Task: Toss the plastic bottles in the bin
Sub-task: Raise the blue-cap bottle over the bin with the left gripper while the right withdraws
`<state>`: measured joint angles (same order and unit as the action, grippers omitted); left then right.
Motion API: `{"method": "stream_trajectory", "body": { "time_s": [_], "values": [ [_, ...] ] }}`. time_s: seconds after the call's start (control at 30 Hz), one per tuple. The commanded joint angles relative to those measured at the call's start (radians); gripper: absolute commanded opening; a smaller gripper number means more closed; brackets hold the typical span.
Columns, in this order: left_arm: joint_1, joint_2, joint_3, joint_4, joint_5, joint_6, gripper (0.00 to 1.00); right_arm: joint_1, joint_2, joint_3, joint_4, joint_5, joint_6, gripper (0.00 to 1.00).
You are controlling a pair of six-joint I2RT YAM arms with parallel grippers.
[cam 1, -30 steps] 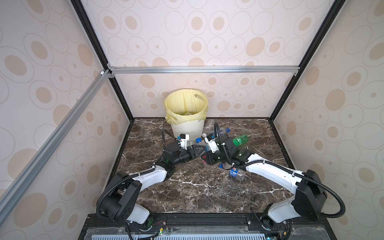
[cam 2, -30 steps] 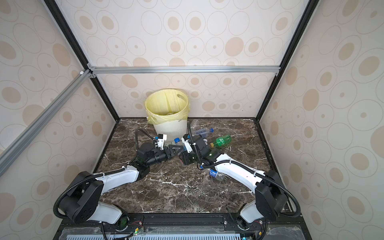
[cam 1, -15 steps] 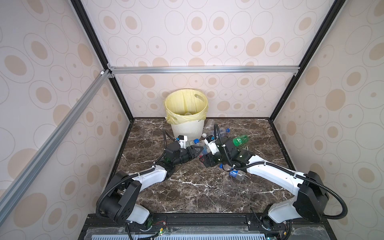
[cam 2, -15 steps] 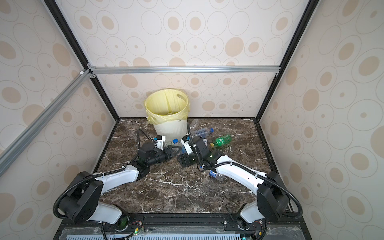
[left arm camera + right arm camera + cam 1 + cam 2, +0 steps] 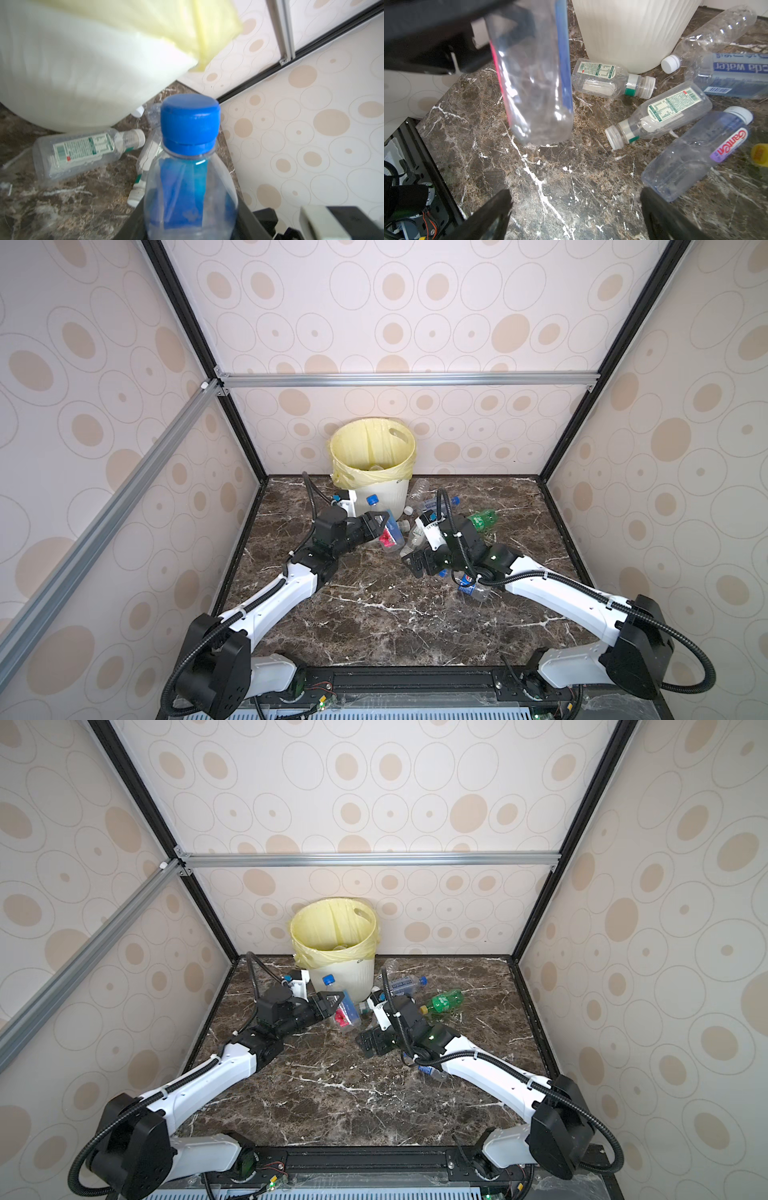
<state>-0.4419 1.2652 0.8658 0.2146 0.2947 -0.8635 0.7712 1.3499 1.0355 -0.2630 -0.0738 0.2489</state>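
My left gripper (image 5: 376, 527) (image 5: 191, 226) is shut on a clear plastic bottle (image 5: 388, 531) (image 5: 345, 1011) (image 5: 190, 170) with a blue cap and a blue and red label. It holds the bottle tilted, cap up, just in front of the bin (image 5: 384, 495) (image 5: 353, 974) (image 5: 72, 72). The bin is cream, ribbed and lined with a pale yellow bag. My right gripper (image 5: 415, 566) (image 5: 368, 1043) (image 5: 575, 199) stands open over bare marble, a little in front of the held bottle (image 5: 533, 83). Nothing is between its fingers.
Several bottles lie in front and to the right of the bin: two clear ones with green-and-white labels (image 5: 608, 78) (image 5: 660, 116), a purple-labelled one (image 5: 695, 155), a blue-labelled one (image 5: 733, 74) and a green one (image 5: 482, 519) (image 5: 444, 1002). Another bottle (image 5: 471, 585) lies under my right arm.
My right gripper has opened wide. My left gripper has closed tighter on the blue-capped bottle.
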Motion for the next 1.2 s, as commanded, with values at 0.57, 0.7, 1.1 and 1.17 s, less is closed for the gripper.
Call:
{"method": "stream_trajectory", "body": {
  "time_s": [0.57, 0.7, 1.1, 1.17],
  "values": [
    [0.011, 0.096, 0.771, -0.236, -0.333, 0.475, 0.5, 0.006, 0.043, 0.251, 0.028, 0.02, -0.089, 1.0],
    [0.011, 0.128, 0.859, -0.235, -0.349, 0.526, 0.5, 0.007, 0.04, 0.298, 0.016, 0.03, -0.107, 1.0],
    [0.014, 0.285, 0.829, -0.112, -0.392, 0.558, 0.51, 0.0, 0.043, 0.345, -0.002, 0.074, -0.11, 1.0],
    [0.034, 0.366, 0.864, -0.162, -0.382, 0.524, 0.57, -0.001, 0.05, 0.348, -0.007, 0.069, -0.099, 1.0]
  ]
}}
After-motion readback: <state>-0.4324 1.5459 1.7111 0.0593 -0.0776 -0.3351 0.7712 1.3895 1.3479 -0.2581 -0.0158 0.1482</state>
